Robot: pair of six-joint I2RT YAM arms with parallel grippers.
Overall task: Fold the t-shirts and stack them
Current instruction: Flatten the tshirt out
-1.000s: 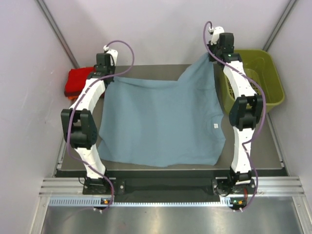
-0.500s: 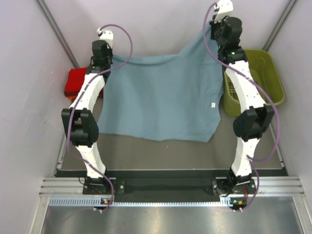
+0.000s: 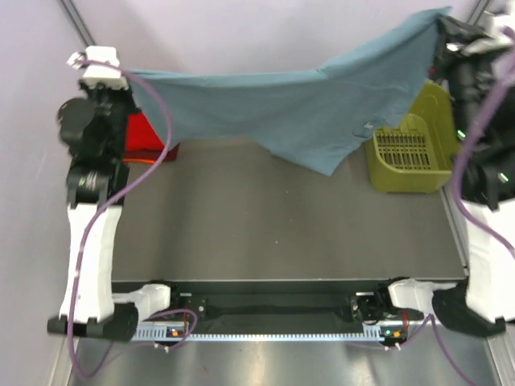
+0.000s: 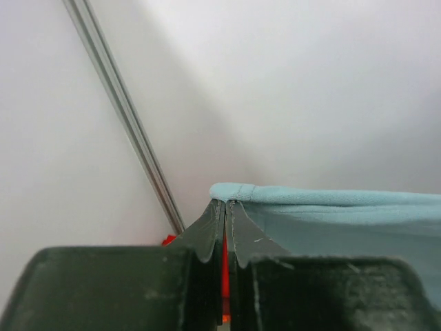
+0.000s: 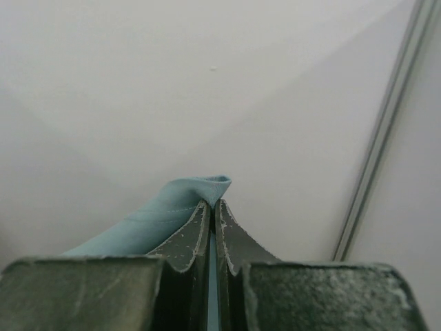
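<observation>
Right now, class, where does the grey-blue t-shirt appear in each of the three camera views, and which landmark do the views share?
Top external: grey-blue t-shirt stretched across the upper half, hanging in the air.
Left wrist: its hem right of centre, pinched in the left end effector.
Right wrist: its corner left of centre, pinched in the right end effector.
Shared landmark: the pale wall behind it.

Dark grey counter (image 3: 282, 217) ahead of my arm bases. Green basket (image 3: 438, 112) sits on far right corner; red folded shirts (image 3: 145, 133) lie far left.
</observation>
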